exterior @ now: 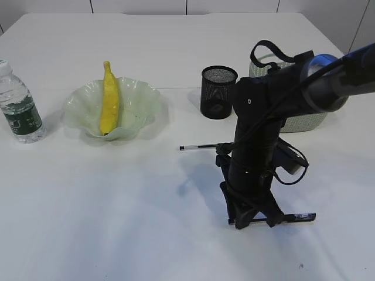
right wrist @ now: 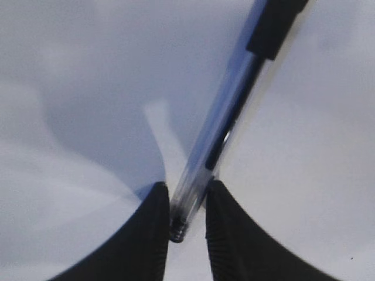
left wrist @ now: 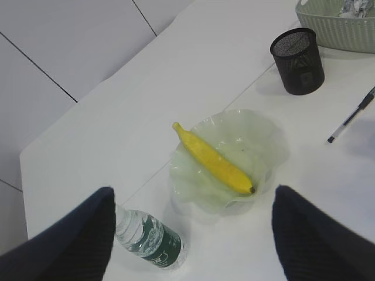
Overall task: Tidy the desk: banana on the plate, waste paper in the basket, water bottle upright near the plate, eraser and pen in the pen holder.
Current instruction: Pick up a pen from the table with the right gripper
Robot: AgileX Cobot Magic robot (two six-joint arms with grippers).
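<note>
My right gripper points down at the desk, part open around the end of a clear pen with a black cap. A second pen lies near the black mesh pen holder. The banana rests in the pale green plate. The water bottle stands upright to the plate's left. Waste paper lies in the basket. My left gripper hangs open, high above bottle and plate. The eraser is out of view.
The right arm stands in front of the basket and next to the pen holder. The desk's far edge meets a white panelled wall.
</note>
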